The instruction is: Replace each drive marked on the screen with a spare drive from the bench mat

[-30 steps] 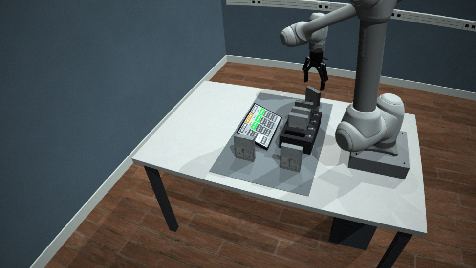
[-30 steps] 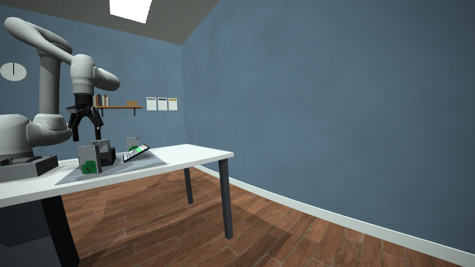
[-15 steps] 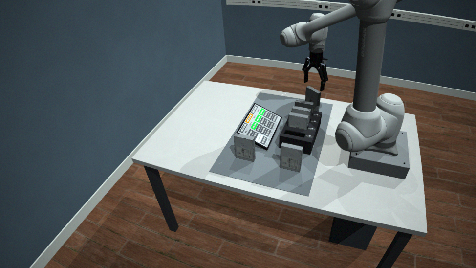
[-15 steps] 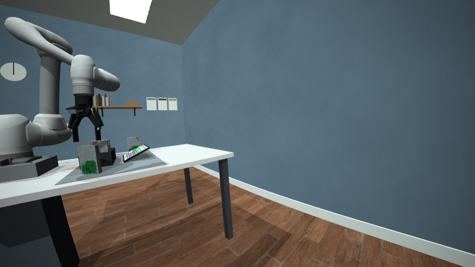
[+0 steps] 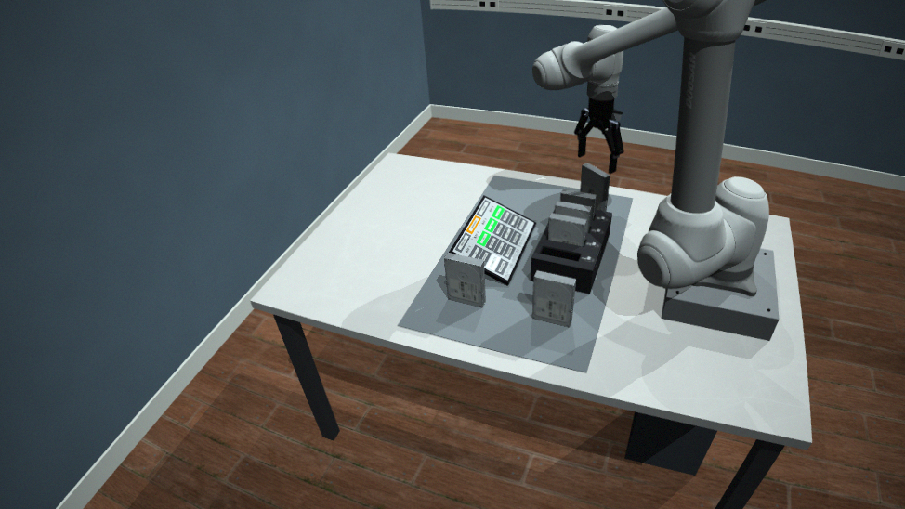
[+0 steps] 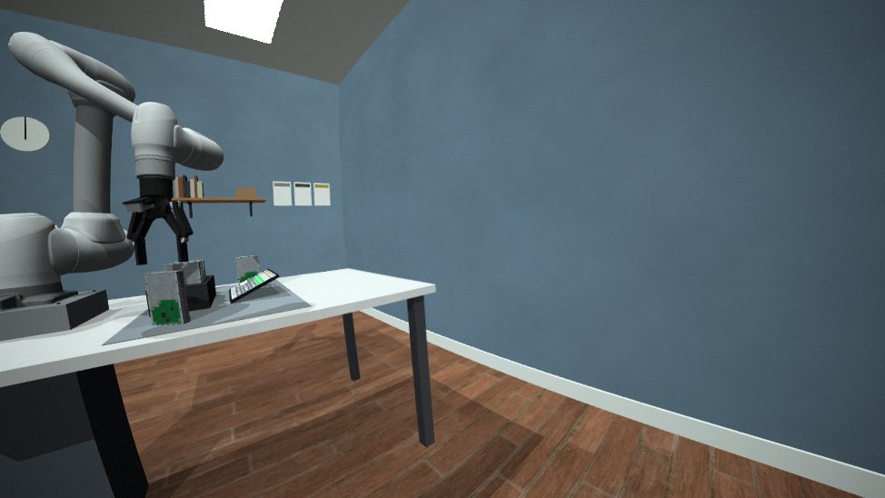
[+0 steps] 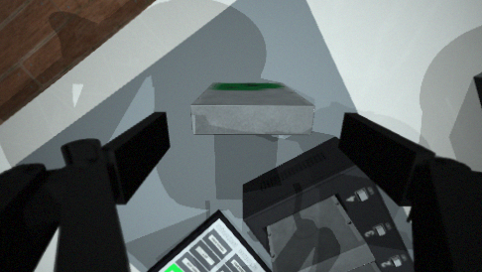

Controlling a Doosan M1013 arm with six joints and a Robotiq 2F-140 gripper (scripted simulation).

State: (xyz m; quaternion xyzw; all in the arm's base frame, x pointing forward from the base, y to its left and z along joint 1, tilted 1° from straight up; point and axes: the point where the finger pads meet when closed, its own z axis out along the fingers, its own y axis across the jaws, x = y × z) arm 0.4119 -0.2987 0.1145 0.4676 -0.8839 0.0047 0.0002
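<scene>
Three drives (image 5: 567, 230) (image 7: 322, 233) are held upright in a row in the dock (image 5: 559, 270) (image 6: 201, 293) (image 7: 298, 174), and one bay (image 5: 561, 253), at the end nearest the front table edge, is left unfilled. The dock is set on the grey mat (image 5: 505, 338) (image 6: 216, 316) (image 7: 193, 65). Beyond the opposite end of the dock, a lone drive (image 5: 595, 185) (image 6: 164, 297) (image 7: 253, 119) is stood upright on the mat, its green board shown in the exterior and wrist views. Two more drives are stood on the mat: a front drive (image 5: 553, 298) near the unfilled bay and a corner drive (image 5: 465, 280) (image 6: 247, 267) just beside the screen (image 5: 496, 239) (image 6: 255, 287) (image 7: 213, 248). The screen is tilted, and green and orange blocks are shown on it. The gripper (image 5: 596, 163) (image 6: 162, 251) (image 7: 254, 130) is held above the lone drive, fingers pointed down and spread wide, with nothing gripped. The mat is laid on the white table (image 5: 354, 253) (image 6: 359, 283), where the arm's base (image 5: 714, 314) (image 6: 36, 321) is also mounted, well apart from the screen.

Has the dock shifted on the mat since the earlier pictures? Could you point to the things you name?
No, the dock (image 5: 557, 270) (image 6: 201, 294) (image 7: 307, 174) shows no visible shift in any direction against the mat (image 5: 505, 342) (image 6: 247, 311) (image 7: 283, 45) in the top view.
</scene>
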